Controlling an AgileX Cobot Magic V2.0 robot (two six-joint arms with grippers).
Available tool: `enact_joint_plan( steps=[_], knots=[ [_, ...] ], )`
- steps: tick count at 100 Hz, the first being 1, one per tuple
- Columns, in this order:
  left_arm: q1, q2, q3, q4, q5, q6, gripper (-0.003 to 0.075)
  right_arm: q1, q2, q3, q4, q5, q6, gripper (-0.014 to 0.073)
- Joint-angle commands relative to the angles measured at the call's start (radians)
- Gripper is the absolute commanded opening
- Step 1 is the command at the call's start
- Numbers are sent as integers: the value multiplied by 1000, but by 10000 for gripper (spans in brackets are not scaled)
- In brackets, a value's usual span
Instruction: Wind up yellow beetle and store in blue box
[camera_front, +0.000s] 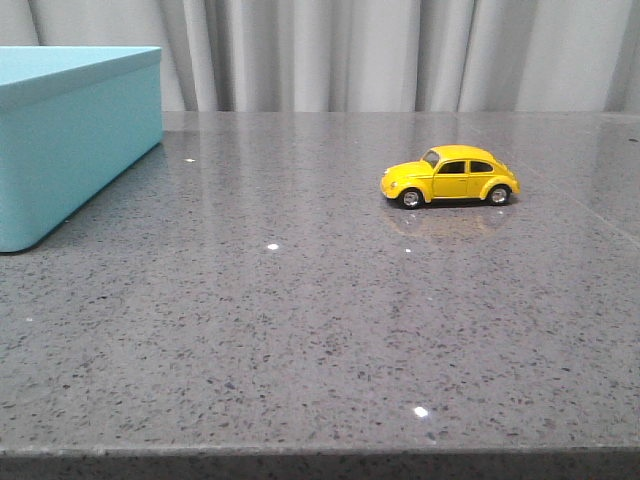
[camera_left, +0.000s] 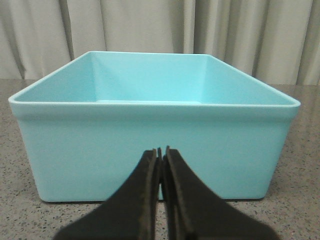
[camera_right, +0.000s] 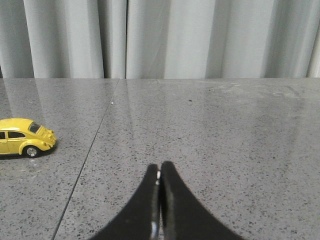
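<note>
With both the left gripper (camera_left: 161, 150) and right gripper (camera_right: 160, 167) pressed together and empty, the yellow beetle (camera_front: 450, 175), likely light, hard and slippery, sits well off to the right gripper's side, best pinched across its doors, while the blue box (camera_left: 155, 145) stands just ahead of the left gripper.

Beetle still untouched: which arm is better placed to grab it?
Probably the right. The beetle sits right of centre and shows in the right wrist view, while the left gripper faces the box. Both grippers are shut.
</note>
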Motion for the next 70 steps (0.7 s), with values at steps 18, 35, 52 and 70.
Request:
enact_joint_plan(
  steps=[18, 35, 52, 70],
  knots=[
    [3, -33, 22, -7, -73, -7, -19, -6, -23, -17, -11, -77, -9, -69],
    [3, -33, 22, -7, -73, -7, -19, -6, -23, -17, -11, -77, -9, -69],
    [3, -33, 22, -7, -73, -7, -19, -6, -23, -17, -11, -77, -9, -69],
    [3, -33, 22, -7, -73, -7, -19, -6, -23, -17, -11, -78, -9, -69]
  ],
)
